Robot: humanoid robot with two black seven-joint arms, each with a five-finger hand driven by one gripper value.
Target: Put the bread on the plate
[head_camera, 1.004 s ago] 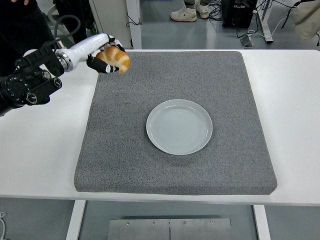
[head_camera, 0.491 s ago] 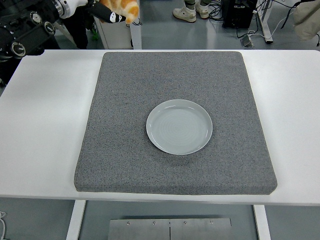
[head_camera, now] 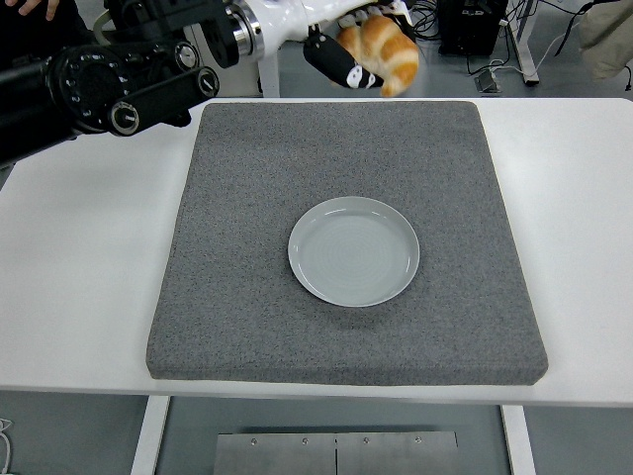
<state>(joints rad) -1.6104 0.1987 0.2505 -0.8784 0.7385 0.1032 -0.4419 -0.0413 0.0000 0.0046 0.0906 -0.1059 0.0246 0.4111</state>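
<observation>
My left hand (head_camera: 358, 51) is shut on the bread (head_camera: 382, 51), a golden-brown croissant, and holds it high in the air over the far edge of the grey mat (head_camera: 247, 297). The black left arm reaches in from the left along the top of the view. A round pale plate (head_camera: 354, 250) lies bare at the middle of the mat, well in front of the bread. The right arm is out of view.
The mat covers most of the white table (head_camera: 79, 297). A person's hand (head_camera: 374, 22) and a sleeve (head_camera: 605, 35) show on the floor side beyond the table, with table legs and cables there.
My left arm has swung right and forward with the bread, from above the mat's far left corner to above the middle of its far edge. The plate has not moved.
</observation>
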